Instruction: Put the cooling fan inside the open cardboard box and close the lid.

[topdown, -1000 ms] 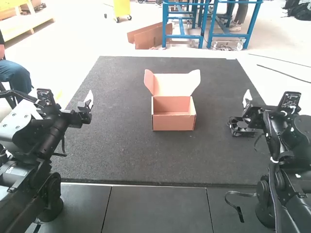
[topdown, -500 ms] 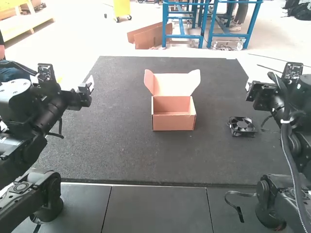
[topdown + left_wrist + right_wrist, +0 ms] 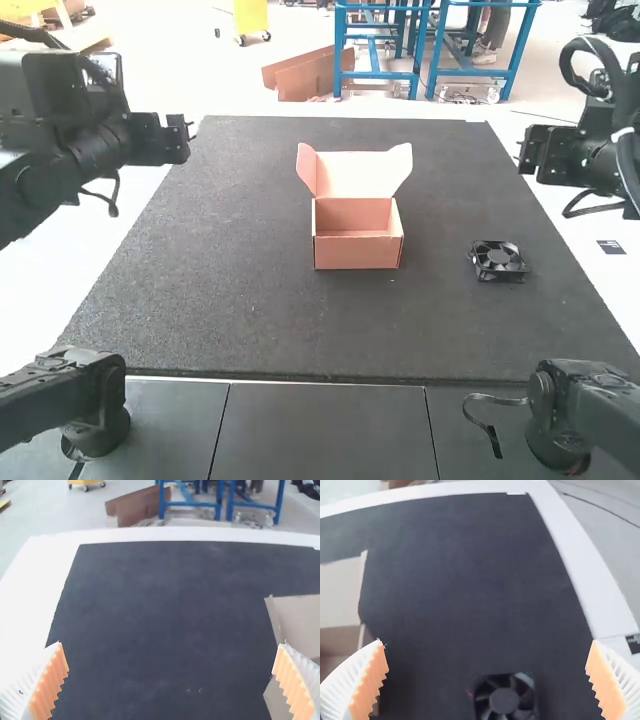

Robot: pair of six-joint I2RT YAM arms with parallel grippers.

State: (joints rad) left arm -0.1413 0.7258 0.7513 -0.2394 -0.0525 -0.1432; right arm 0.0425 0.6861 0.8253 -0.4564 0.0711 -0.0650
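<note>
Overhead, my left gripper (image 3: 178, 138) and right gripper (image 3: 527, 155) by the mat's (image 3: 250, 300) far corners, fingers spread wide in both wrist views, cooling fan (image 3: 498, 260) flat near the mat's right edge, cardboard box (image 3: 357, 232) mid-mat, lid raised.

Black mat (image 3: 250, 290) covered most of my desk (image 3: 50, 270); I saw the white top bare along the left and right edges. Small dark label (image 3: 611, 246) lay on the right strip. Grey panels (image 3: 320, 430) ran along the front edge.
</note>
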